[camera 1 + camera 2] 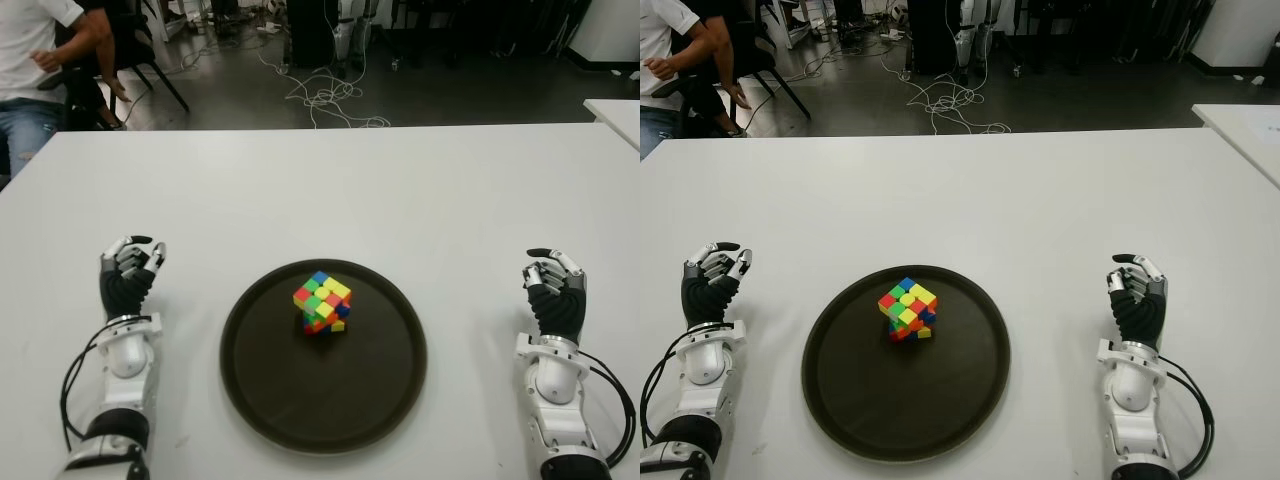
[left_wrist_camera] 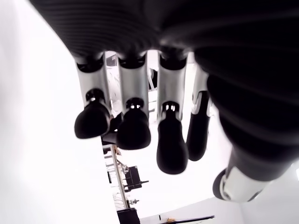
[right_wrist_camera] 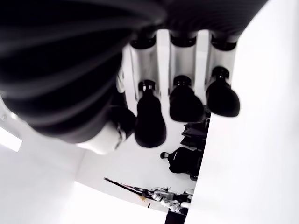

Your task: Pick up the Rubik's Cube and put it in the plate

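The Rubik's Cube (image 1: 323,302), with bright mixed colours, stands tilted inside the round dark plate (image 1: 270,380) near the table's front middle. My left hand (image 1: 130,268) shows well to the left of the plate, fingers relaxed and holding nothing. My right hand (image 1: 553,283) shows to the right of the plate, apart from it, fingers loosely curled with nothing between them. In both wrist views the fingertips (image 2: 133,130) (image 3: 184,103) hang free over white table.
The white table (image 1: 400,190) stretches wide behind the plate. Another white table corner (image 1: 615,112) stands at the far right. A seated person (image 1: 30,70) is beyond the far left edge, and cables (image 1: 325,100) lie on the floor behind.
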Robot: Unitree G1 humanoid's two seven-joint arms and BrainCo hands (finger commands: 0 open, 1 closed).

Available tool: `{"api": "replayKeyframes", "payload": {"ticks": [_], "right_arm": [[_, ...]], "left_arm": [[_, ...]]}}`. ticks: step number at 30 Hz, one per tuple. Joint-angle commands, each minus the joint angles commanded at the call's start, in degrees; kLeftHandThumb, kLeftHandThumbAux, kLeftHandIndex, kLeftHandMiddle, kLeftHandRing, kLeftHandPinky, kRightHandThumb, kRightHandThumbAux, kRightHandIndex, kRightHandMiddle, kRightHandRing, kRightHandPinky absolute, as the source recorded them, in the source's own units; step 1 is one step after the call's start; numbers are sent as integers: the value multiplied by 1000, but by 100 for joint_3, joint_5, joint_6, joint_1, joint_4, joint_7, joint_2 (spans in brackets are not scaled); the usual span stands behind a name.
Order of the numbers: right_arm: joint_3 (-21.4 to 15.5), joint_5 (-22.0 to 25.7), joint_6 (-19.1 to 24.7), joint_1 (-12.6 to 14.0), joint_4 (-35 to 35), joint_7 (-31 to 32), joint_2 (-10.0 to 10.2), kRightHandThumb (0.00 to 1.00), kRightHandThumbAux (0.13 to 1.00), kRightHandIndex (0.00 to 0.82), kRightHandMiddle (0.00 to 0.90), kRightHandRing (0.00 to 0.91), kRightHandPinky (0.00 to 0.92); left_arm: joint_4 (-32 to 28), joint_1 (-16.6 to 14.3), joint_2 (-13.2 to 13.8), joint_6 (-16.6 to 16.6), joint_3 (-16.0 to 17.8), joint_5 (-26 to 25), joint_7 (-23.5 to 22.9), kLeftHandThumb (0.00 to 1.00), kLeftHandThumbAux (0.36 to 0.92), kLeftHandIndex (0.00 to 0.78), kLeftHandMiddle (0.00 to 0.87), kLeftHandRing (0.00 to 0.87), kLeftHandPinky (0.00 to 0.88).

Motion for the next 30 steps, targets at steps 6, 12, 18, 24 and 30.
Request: {"api": "replayKeyframes", "payload": {"ticks": [6,12,18,24,30], "right_arm": [[-32,76,15,-52,-3,70,6,690,726,438,786,798,792],[-94,158,81,-103,-32,103,37,691,725,438,785,798,793],[-104,121,118,-138,-44,108,41,690,726,438,788,799,794],[-60,29,135,-136,-56,95,39,690,727,437,790,797,786],[-42,-32,218,-138,-97,47,51,689,727,437,788,792,781]], "left_arm": [[38,-45,-17,11,-3,15,35,690,704,435,724,754,751],[45,-84,-31,36,-21,54,89,689,704,435,722,754,756],[30,-109,-9,52,-50,113,142,687,705,434,716,753,757],[0,-104,22,40,-56,130,156,689,705,435,736,763,759],[-6,-96,39,41,-58,168,217,691,704,434,725,753,749]]}}
